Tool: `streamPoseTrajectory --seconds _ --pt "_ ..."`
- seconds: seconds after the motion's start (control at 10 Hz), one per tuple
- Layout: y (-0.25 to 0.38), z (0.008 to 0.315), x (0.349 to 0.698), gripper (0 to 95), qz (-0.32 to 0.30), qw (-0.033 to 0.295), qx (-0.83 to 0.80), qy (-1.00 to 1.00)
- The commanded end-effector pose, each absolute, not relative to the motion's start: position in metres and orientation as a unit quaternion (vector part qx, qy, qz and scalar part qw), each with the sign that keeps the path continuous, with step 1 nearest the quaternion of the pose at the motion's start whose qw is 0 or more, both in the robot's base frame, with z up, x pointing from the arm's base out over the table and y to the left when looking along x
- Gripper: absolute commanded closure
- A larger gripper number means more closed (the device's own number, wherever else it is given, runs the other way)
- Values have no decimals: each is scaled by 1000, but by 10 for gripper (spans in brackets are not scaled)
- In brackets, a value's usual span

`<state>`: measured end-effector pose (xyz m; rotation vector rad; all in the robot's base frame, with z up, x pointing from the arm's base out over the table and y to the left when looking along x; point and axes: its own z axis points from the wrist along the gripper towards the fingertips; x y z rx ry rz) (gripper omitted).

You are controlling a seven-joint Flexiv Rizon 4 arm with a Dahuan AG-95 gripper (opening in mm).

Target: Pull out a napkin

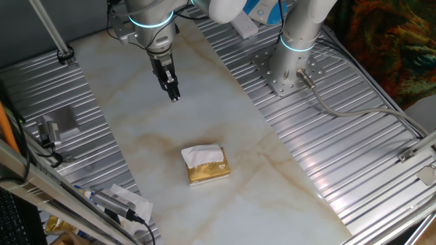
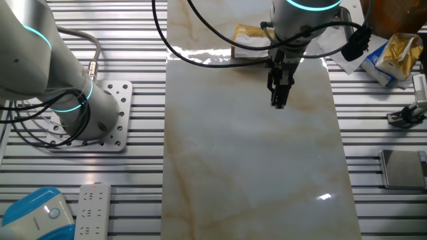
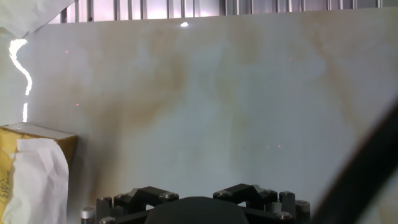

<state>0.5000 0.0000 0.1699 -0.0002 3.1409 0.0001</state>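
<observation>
Tool (image 1: 174, 96) above desk (image 1: 129, 129), grip state indeterminable; one napkin (image 1: 201, 156) atop one gold pack (image 1: 208, 171), unobstructed.

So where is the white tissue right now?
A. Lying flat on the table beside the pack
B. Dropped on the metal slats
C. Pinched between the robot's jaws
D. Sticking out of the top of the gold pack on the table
D: the napkin pokes out of the top of the gold pack on the marble table, while the gripper hangs well away from it with nothing in its jaws.
</observation>
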Motion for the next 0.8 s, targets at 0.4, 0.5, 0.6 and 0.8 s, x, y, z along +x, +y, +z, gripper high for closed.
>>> streamPoseTrajectory --seconds 0.4,0.5,0.6,0.8 --pt "-1 171 499 950 -7 -36 -12 999" --pt "-1 172 498 950 -20 -39 -16 999" --pt "-1 172 498 950 -14 -40 -7 999" --pt "-1 172 498 950 -10 -38 -4 999"
